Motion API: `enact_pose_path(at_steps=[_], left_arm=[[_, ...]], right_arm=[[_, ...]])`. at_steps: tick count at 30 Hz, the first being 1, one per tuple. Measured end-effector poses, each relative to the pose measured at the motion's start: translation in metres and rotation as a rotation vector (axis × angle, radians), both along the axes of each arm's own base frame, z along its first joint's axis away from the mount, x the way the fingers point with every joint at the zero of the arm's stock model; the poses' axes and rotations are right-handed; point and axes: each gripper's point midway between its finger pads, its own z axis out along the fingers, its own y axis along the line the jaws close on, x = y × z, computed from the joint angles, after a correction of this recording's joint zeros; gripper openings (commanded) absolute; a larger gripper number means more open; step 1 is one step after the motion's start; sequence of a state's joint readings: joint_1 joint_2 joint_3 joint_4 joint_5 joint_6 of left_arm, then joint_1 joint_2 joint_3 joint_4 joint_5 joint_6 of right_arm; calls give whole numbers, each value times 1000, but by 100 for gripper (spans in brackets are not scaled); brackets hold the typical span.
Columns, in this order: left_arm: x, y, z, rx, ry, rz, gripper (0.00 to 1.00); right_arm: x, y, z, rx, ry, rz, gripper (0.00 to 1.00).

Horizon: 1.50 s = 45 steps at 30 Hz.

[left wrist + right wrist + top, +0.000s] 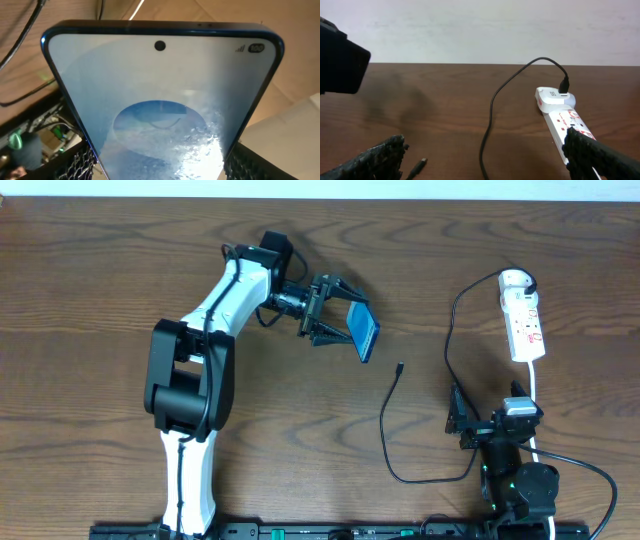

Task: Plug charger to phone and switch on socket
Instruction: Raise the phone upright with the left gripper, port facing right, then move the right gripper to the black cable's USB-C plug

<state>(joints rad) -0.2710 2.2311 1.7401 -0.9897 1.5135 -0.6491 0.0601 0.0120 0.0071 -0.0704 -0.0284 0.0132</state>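
Holding the phone pinched in the left gripper well left of the socket, charger tip lying loose between them, right gripper spread near the socket, plugging-in and switching apparently undone

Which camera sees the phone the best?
The left wrist view: the phone fills it, with the screen facing the camera, close and sharp. Overhead shows it small and tilted, held in the left gripper. The right wrist view shows only part of it, dark, at the left edge.
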Motion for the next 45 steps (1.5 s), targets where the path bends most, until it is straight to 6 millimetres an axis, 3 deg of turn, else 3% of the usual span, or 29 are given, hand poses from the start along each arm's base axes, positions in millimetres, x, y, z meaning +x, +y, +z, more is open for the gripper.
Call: enact_pose_path(at_steps=[13, 25, 37, 45], left_arm=[[9, 29, 48, -27, -95, 72, 77], [9, 31, 52, -17, -54, 83, 77], [21, 52, 54, -15, -53, 137, 77], [21, 51, 54, -15, -53, 136, 76]], right_arm=[[0, 0, 0, 0, 0, 0, 99], [0, 0, 0, 0, 0, 0, 99], [0, 0, 1, 1, -4, 2, 99], [-8, 40, 17, 235, -21, 230, 99]])
